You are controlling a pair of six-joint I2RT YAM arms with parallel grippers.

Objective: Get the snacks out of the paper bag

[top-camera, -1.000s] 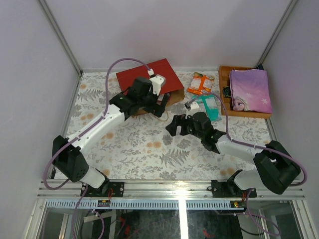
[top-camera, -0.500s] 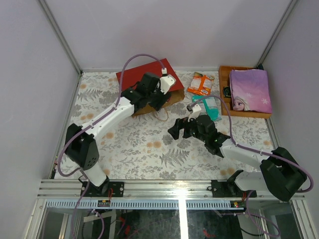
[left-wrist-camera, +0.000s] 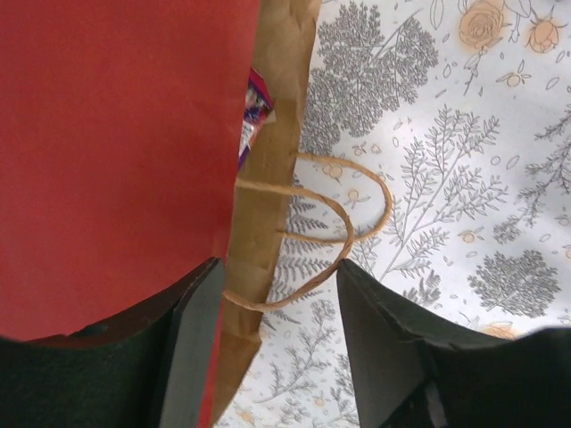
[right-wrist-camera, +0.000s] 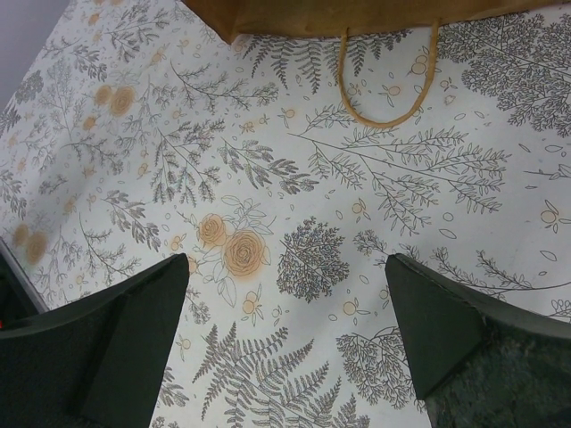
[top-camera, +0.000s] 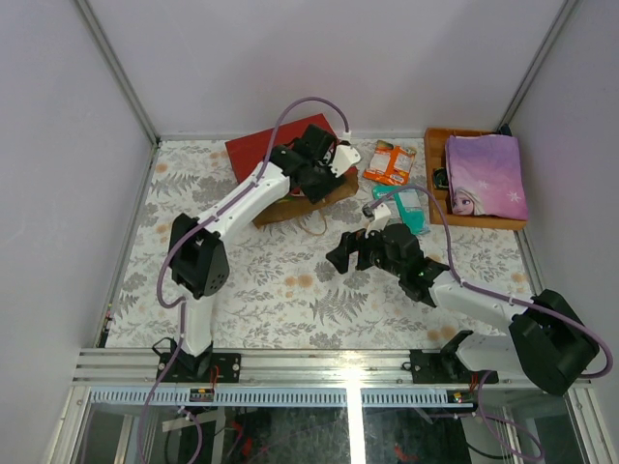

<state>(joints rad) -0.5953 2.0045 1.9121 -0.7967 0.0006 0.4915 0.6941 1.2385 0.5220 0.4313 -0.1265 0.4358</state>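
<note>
My left pincer (left-wrist-camera: 278,267) hangs open over the mouth of the red paper bag (left-wrist-camera: 116,160). Its two black fingers (left-wrist-camera: 192,339) are spread apart with nothing held between them. The bag lies flat on the flowered table (left-wrist-camera: 464,178). Its red face fills one side of this pincer's view, and its brown lining runs straight ahead. Two tan cord handles (left-wrist-camera: 390,203) loop out onto the cloth, and one loop shows through the gap between the fingers. Further ahead of this pincer, a purple packet (left-wrist-camera: 254,107) peeks from the bag's mouth.

My right pincer (right-wrist-camera: 287,260) is also wide open and empty, above bare cloth. The bag's brown edge and one handle loop lie ahead of it, apart from the fingers.

From above, a teal packet (top-camera: 411,208) lies on the table just beyond my right pincer. An orange packet (top-camera: 390,162) lies to the right of my left pincer. Both are outside the bag. Further right of both pincers sits a wooden tray (top-camera: 455,133) holding a flat purple princess-printed item (top-camera: 484,174).
</note>
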